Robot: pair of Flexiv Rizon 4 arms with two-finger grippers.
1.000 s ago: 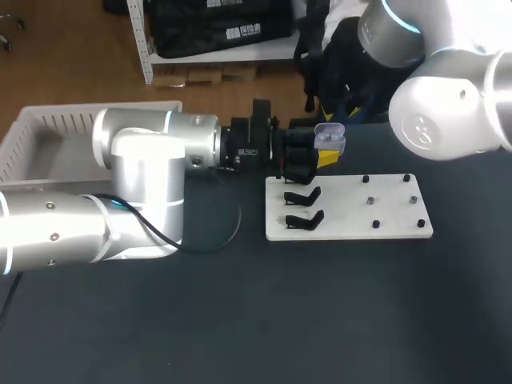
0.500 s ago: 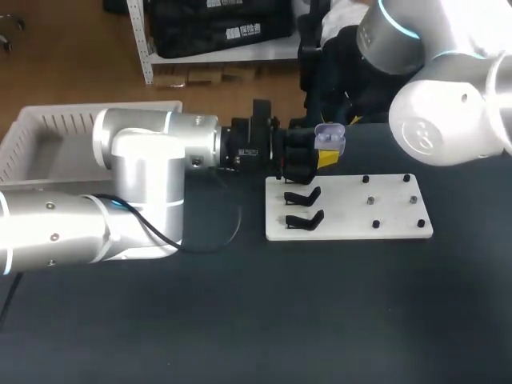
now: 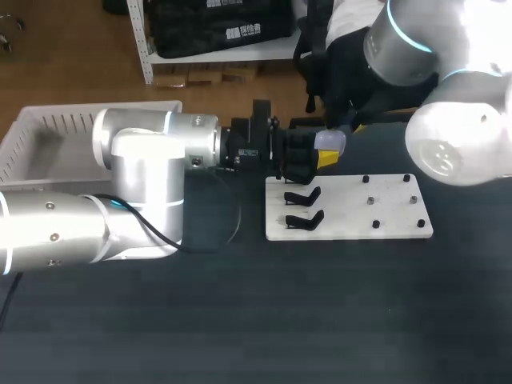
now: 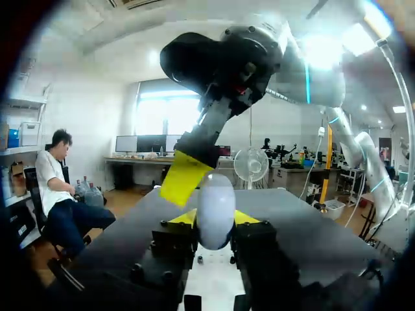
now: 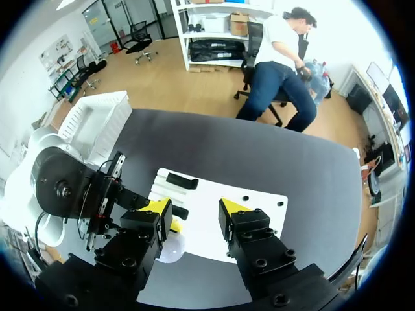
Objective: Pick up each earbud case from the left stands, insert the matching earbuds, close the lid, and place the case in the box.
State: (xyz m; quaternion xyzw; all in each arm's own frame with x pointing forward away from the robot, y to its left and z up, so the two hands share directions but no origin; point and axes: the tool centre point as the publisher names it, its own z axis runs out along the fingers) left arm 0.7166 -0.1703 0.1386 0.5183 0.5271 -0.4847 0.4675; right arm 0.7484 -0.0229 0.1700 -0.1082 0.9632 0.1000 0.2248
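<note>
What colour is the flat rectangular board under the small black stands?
White. The flat rectangular board shows best in the head view.

A dark, matte table [image 3: 320,320] takes up nearly everything in front of me. Toward its far side lies a flat white board [image 3: 392,214], rectangular, its long edges running across the table. Six small studs [image 3: 375,225] stick up from the right part of the board, in two columns of three. Just left of the board, a thin black cable [image 3: 238,220] curves over the tabletop.
</note>
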